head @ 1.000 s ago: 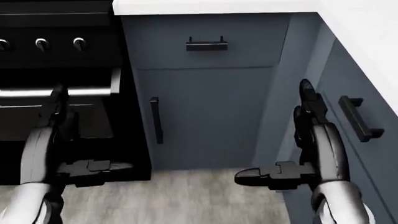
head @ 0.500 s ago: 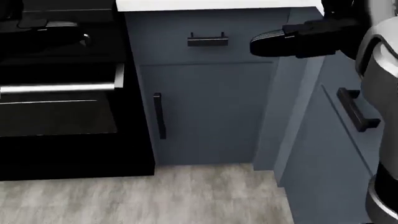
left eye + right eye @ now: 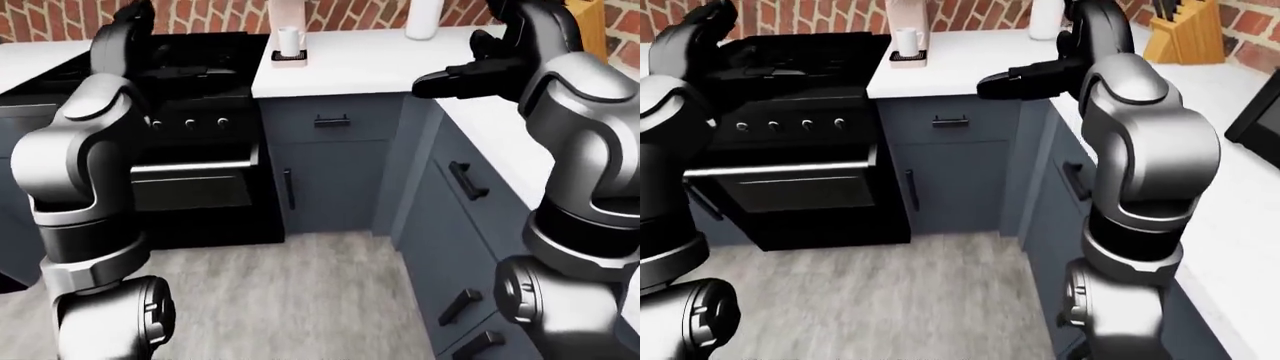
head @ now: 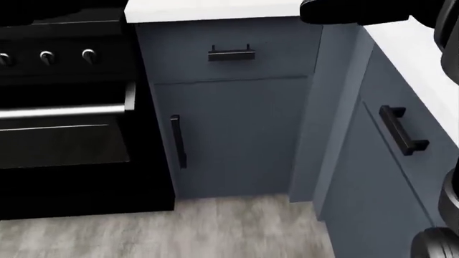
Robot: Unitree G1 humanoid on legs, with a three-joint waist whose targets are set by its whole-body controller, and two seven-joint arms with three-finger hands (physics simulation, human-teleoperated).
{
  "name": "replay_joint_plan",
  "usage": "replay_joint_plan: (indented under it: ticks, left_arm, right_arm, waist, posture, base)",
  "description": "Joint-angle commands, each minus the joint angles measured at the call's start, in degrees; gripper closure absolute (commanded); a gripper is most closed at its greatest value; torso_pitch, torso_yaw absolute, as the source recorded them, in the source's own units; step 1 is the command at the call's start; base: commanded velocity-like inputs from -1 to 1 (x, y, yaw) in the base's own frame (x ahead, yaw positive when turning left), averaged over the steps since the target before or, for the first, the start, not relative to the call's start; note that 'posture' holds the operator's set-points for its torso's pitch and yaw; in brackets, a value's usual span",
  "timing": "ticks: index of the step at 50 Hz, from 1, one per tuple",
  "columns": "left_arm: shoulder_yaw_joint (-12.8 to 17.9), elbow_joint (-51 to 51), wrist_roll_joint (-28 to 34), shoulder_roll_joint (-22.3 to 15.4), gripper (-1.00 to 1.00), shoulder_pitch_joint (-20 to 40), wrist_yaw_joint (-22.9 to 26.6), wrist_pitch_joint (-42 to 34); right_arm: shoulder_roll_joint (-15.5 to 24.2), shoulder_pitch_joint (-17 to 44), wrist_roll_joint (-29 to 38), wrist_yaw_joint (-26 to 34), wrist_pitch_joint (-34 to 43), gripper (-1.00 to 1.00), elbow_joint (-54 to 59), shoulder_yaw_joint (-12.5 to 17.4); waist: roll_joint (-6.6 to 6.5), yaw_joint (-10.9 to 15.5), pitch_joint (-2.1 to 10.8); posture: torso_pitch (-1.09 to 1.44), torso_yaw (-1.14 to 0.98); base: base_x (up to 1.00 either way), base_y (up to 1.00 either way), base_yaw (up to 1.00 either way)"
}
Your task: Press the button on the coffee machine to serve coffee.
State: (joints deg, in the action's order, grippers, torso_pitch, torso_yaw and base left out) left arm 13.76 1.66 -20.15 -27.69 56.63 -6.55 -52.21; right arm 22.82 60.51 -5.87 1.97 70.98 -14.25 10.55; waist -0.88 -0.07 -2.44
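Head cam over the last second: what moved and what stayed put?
Both arms rose from hanging low: the right hand now shows at the head view's top edge, the left, dark, at its top left edge. Nothing was grasped. The view shifted only slightly. Stove and cabinet door stayed shut.

Brightness: even, soft render light; the white counter [image 3: 350, 64] is nearly blown out.
Glare: bright streak on the oven handle [image 4: 64, 112]; soft highlights on the arm shells.
Shadows: faint; the stove [image 3: 790, 135] is nearly flat black.
Sharpness: slightly soft; floor [image 4: 179, 231] perhaps blurred.
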Motion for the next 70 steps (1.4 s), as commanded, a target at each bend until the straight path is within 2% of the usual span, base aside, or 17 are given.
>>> replay_joint_plan:
  ticks: [1, 3, 7, 9, 19, 32, 38, 39, 41, 49, 52, 53, 55, 62, 66, 67, 70]
  left_arm:
    - [0.6, -0.9, 0.2, -0.8, -1.0, 1.6, 0.1, 1.3]
    - [0.6, -0.8, 0.2, -0.8, -1.0, 1.5, 0.2, 1.3]
    - [0.6, -1.1, 0.2, -0.6, -1.0, 1.3, 0.1, 1.2]
    - [0.8, -1.6, 0.1, -0.3, -1.0, 0.5, -0.1, 1.3]
    - [0.9, -2.2, -0.2, -0.5, -1.0, 0.6, -0.3, 0.5]
    - [0.8, -1.7, -0.7, -0.6, -1.0, 1.2, -0.4, 0.2]
    - [1.0, -1.8, -0.7, -0.4, -1.0, 0.1, -0.3, 0.6]
    - [1.1, -2.0, -0.8, -0.5, -1.0, 0.2, -0.5, 0.2]
    - [1.0, -2.1, -0.9, -0.6, -1.0, 0.5, -0.5, 0.0]
    - [1.1, -1.6, -1.4, -0.2, -1.0, 0.8, -0.5, 0.2]
    - [1.1, -1.9, -1.6, -0.5, -1.0, 0.6, -0.6, -0.1]
    - [1.2, -1.9, -1.6, -0.5, -1.0, 0.6, -0.7, -0.1]
    - [1.5, -2.7, -2.3, -0.4, -1.0, 0.7, -1.2, -0.9]
    - [1.0, -2.4, -2.6, -0.3, -1.0, 0.0, -1.2, 0.2]
    - [1.0, -2.5, -2.7, -0.3, -1.0, 0.5, -1.4, -0.4]
    - [1.0, -2.5, -2.7, -0.3, -1.0, 0.3, -1.4, -0.2]
    - [1.1, -2.6, -2.8, -0.5, -1.0, 0.4, -1.4, -0.5]
  right_arm:
    - [0.2, 1.5, 0.0, 0.0, -1.2, -1.0, -0.9, 0.1]
    - [0.2, 1.9, 0.0, -0.1, -1.1, -1.0, -0.7, 0.1]
    - [0.3, 1.4, 0.1, 0.0, -1.9, -1.0, -0.3, 0.3]
    - [0.3, 1.5, 0.0, -0.1, -1.6, -1.0, -0.5, 0.2]
    - [0.3, 1.4, 0.2, 0.0, -2.3, -1.0, 0.2, 0.2]
    - [0.6, 1.8, 0.0, -0.2, -1.5, -1.0, 0.0, 0.4]
    - [0.8, 1.4, 0.0, -0.1, -1.9, -1.0, 0.1, 0.2]
    - [0.9, 1.5, 0.0, 0.0, -1.8, -1.0, 0.1, 0.3]
    - [0.9, 1.7, 0.0, 0.0, -1.8, -1.0, 0.3, 0.3]
    - [0.9, 1.6, 0.3, 0.1, -1.8, -1.0, 0.1, 0.4]
    - [1.0, 1.8, 0.2, 0.2, -1.3, -1.0, -0.2, 0.4]
    - [1.1, 2.0, 0.2, 0.3, -1.4, -1.0, 0.0, 0.3]
    - [1.1, 2.2, 0.3, 0.2, -1.1, -1.0, -0.1, 0.2]
    - [0.9, 1.8, 0.4, 0.2, -1.2, -1.0, -0.4, 0.4]
    - [0.9, 1.9, 0.4, 0.1, -1.2, -1.0, -0.2, 0.4]
    - [0.9, 1.9, 0.4, 0.0, -1.2, -1.0, -0.3, 0.5]
    - [0.9, 1.9, 0.4, -0.3, -1.4, -1.0, -0.3, 0.7]
  waist:
    - [0.3, 0.1, 1.84]
    - [-0.23, 0.0, 0.52]
    - [-0.43, -0.1, 2.05]
    - [0.01, -0.1, 0.66]
    - [0.46, 0.2, 1.75]
    - [-1.44, 0.2, 1.0]
    - [3.96, 1.0, 1.24]
    - [2.51, 0.5, 1.25]
    - [3.73, 0.6, 0.77]
    - [-0.6, -0.1, 0.33]
    - [-5.65, -0.6, 1.95]
    - [-3.02, -0.2, 1.31]
    - [-3.74, -0.4, 1.4]
    - [-0.12, 0.2, 1.22]
    - [5.52, 0.9, 2.16]
    - [2.99, 0.4, 1.58]
    - [3.45, 0.4, 1.67]
  posture:
    - [0.0, 0.0]
    - [0.0, 0.0]
    - [0.0, 0.0]
    - [0.0, 0.0]
    - [0.0, 0.0]
    - [0.0, 0.0]
    - [0.0, 0.0]
    - [0.0, 0.0]
    - [0.0, 0.0]
    - [0.0, 0.0]
    - [0.0, 0.0]
    - [0.0, 0.0]
    - [0.0, 0.0]
    - [0.0, 0.0]
    - [0.0, 0.0]
    - [0.0, 0.0]
    - [0.0, 0.0]
  base:
    - [0.05, 0.0, 0.0]
    - [0.05, 0.0, 0.0]
    - [0.05, 0.0, 0.0]
    - [0.05, 0.0, 0.0]
    - [0.07, 0.0, 0.0]
    - [0.16, 0.0, 0.0]
    - [0.17, 0.0, 0.0]
    - [0.17, 0.0, 0.0]
    - [0.17, 0.0, 0.0]
    - [0.17, 0.0, 0.0]
    - [0.17, 0.0, 0.0]
    - [0.17, 0.0, 0.0]
    - [0.17, 0.0, 0.0]
    - [0.17, 0.0, 0.0]
    - [0.17, 0.0, 0.0]
    - [0.17, 0.0, 0.0]
    - [0.17, 0.0, 0.0]
